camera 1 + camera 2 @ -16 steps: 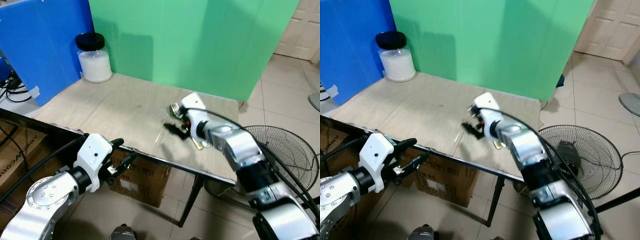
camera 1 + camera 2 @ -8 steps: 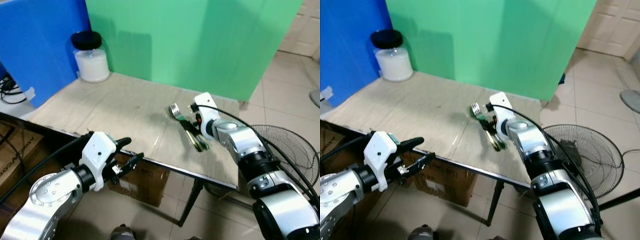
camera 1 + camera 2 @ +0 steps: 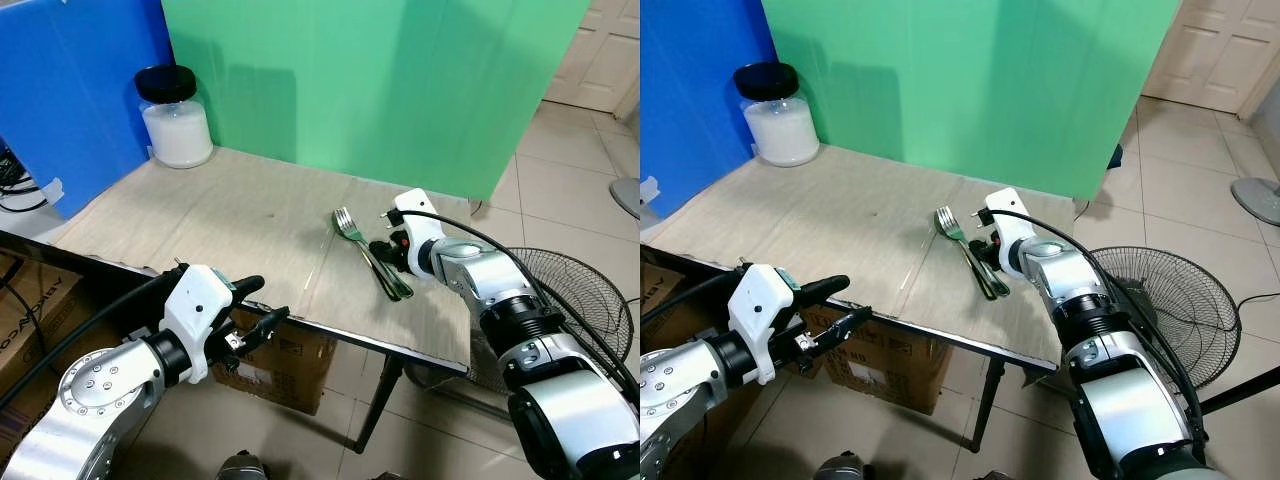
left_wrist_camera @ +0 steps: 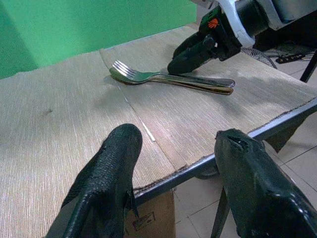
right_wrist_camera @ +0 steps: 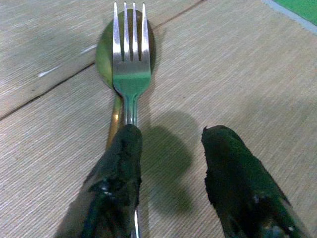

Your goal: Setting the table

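The table [image 3: 200, 215] is a tan wood-grain top with a dark metal rim along its near edge, backed by a green panel [image 3: 400, 80] and a blue panel [image 3: 70, 90] at the far side. There's a floor fan [image 3: 590, 310] lying on the tiles past the right edge and a cardboard box [image 3: 280, 365] under the near edge.

Off the near edge hangs the left gripper [image 3: 255, 305], higher than the tabletop and touching nothing, its two black fingers spread wide apart. The right gripper [image 5: 168, 163] is low over the table near the right edge, right beside the cutlery handles, jaws open with nothing between them; one finger [image 5: 119, 168] sits right over the fork's handle.

A glass jar [image 3: 175, 120] of white stuff with a black lid stands at the far left corner.

The fork [image 3: 352, 232] lies flat on top of a spoon [image 5: 106, 59], toward the right edge, tines pointing to the far side.
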Tool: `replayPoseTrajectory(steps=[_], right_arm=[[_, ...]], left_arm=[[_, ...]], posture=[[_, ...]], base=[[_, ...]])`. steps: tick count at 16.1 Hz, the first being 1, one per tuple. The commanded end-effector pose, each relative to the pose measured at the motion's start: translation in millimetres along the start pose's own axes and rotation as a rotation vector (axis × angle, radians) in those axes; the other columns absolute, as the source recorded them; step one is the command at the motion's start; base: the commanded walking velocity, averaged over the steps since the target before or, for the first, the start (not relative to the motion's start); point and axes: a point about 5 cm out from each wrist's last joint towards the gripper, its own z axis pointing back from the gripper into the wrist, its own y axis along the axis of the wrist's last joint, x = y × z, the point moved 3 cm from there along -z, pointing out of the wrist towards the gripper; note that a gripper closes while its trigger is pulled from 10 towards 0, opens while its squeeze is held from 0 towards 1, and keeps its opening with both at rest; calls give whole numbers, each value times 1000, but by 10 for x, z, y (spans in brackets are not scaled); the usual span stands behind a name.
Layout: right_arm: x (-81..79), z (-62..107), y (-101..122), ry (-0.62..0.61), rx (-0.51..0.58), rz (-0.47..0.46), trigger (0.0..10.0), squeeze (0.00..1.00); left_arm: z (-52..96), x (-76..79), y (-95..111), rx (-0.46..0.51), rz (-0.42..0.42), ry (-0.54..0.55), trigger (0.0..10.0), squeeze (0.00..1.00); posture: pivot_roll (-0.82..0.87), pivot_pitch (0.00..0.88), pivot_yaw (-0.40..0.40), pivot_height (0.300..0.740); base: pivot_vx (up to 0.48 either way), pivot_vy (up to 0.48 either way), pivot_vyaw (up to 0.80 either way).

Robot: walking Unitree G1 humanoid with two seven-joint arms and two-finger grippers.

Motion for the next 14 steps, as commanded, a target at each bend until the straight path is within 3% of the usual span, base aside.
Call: replayPoseTrajectory(steps=[1, 2, 3, 4, 5, 12, 13, 14], right_arm=[[-22, -5, 26, 16, 1, 13, 0, 0], [-24, -5, 40, 18, 5, 11, 1255, 0], [-31, -5, 91, 23, 32, 0, 9020, 0], [-34, -2, 139, 27, 60, -22, 10000, 937], [-37, 12, 192, 39, 87, -43, 10000, 1000], [-48, 4, 141, 38, 54, -7, 10000, 1000], [-28, -14, 89, 12, 34, 23, 10000, 282], [-12, -24, 57, -6, 22, 22, 10000, 0]], left_arm=[[4, 42, 57, 21, -12, -19, 10000, 0], [3, 40, 59, 22, -12, -19, 10000, 0], [3, 38, 61, 23, -12, -17, 10000, 0], [2, 37, 63, 23, -13, -16, 10000, 0], [-3, 36, 65, 23, -13, -16, 10000, 0], [-4, 36, 73, 24, -12, -20, 10000, 0], [-10, 34, 74, 24, -13, -20, 10000, 0], [-12, 34, 74, 24, -14, -19, 10000, 0]], posture=[[195, 0, -36, 727], [196, 0, -37, 727], [196, 0, -37, 727], [195, 0, -37, 727], [195, 0, -37, 727], [195, 0, -37, 727], [196, 0, -37, 727], [198, 0, -38, 727]], base=[[0, 0, 0], [0, 0, 0], [0, 0, 0], [0, 0, 0], [0, 0, 0], [0, 0, 0], [0, 0, 0], [0, 0, 0]])
